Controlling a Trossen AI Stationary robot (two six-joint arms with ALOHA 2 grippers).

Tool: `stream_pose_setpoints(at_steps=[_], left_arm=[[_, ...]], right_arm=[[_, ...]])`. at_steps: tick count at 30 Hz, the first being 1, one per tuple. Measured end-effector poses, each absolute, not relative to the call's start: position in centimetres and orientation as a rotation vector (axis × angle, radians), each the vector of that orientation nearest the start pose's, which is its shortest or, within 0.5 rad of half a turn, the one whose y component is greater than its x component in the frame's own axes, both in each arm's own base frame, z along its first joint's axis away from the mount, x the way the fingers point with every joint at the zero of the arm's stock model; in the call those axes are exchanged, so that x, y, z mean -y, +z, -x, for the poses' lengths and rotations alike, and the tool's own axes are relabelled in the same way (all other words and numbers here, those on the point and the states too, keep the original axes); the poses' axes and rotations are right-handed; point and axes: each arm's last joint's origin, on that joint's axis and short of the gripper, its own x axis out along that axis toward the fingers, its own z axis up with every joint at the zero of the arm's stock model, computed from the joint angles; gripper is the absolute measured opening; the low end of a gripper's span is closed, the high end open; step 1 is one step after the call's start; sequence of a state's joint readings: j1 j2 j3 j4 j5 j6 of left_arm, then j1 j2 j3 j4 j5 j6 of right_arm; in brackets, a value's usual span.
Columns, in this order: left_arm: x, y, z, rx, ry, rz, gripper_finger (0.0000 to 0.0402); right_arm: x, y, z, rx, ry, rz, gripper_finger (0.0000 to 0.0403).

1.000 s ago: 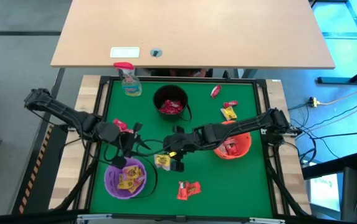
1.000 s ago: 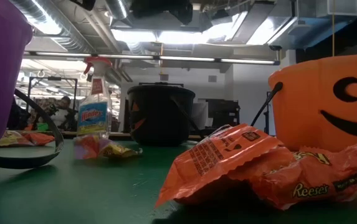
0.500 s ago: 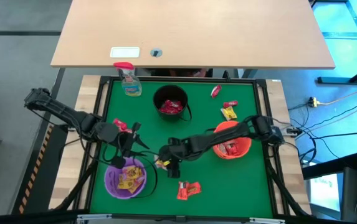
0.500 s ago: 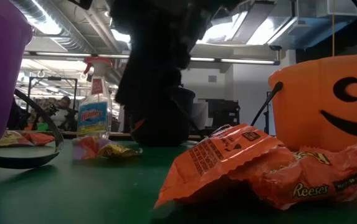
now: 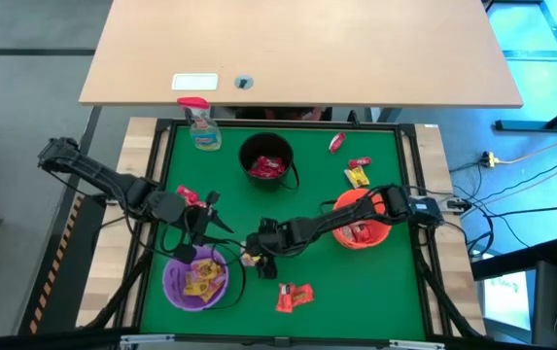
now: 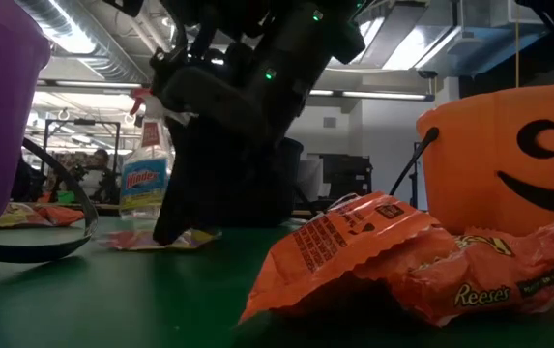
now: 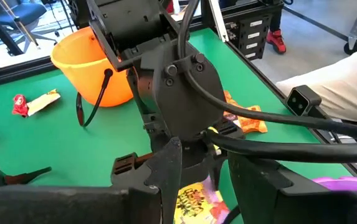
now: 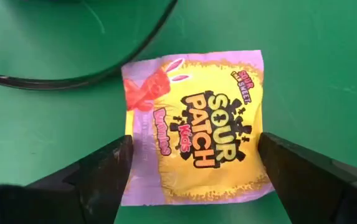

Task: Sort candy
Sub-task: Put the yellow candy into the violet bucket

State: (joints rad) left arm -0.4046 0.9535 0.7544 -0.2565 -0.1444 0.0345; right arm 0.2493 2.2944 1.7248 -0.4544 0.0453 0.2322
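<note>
A yellow Sour Patch candy packet (image 8: 197, 134) lies flat on the green table (image 5: 375, 282), just to the right of the purple bucket (image 5: 196, 278). My right gripper (image 8: 194, 149) is open and low over it, one finger at each side edge; it also shows in the high view (image 5: 252, 255) and the low view (image 6: 175, 227). My left gripper (image 5: 210, 220) waits above the purple bucket's far rim. Its fingers (image 7: 171, 177) stand apart with nothing between them. Yellow candy fills the purple bucket. Red candy lies in the black bucket (image 5: 265, 160) and the orange bucket (image 5: 361, 224). My right gripper comes at the yellow packet slanting down from the table's right. One finger (image 8: 100, 174) stands at one side edge (image 8: 128, 124) and the other at the opposite edge. Whether the fingertips touch the packet, I cannot tell. The packet lies flat on the table.
Orange packets (image 5: 295, 297) lie near the front edge, large in the low view (image 6: 402, 261). Red (image 5: 336, 144) and yellow (image 5: 357, 177) sweets lie at the far right, and a red one (image 5: 188, 196) by the left arm. A spray bottle (image 5: 200, 124) stands far left.
My right gripper has come down toward the table and a little toward its left, near side. It tipped more steeply downward and ended low over the yellow packet. In the low view it came in from above and now stands at the packet.
</note>
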Motion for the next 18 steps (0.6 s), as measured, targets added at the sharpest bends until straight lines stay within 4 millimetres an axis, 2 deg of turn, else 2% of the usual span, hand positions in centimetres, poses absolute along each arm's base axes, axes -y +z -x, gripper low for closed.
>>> stream_pose_setpoints(at_steps=[6,9,12,18], left_arm=[[7.72,28.68,-19.08,-0.435,-0.263,-0.156,0.0122],[7.72,28.68,-19.08,-0.435,-0.262,-0.153,0.0122],[7.72,28.68,-19.09,-0.435,-0.262,-0.152,0.0122],[7.72,28.69,-19.09,-0.434,-0.261,-0.150,0.0122]], right_arm=[[-11.33,13.55,-46.50,-1.059,-0.050,0.019,0.0350],[-11.20,13.52,-46.33,-1.073,-0.078,0.039,0.0334],[-11.17,13.50,-46.23,-1.084,-0.080,0.043,0.0298],[-11.18,13.47,-46.14,-1.095,-0.074,0.043,0.0198]])
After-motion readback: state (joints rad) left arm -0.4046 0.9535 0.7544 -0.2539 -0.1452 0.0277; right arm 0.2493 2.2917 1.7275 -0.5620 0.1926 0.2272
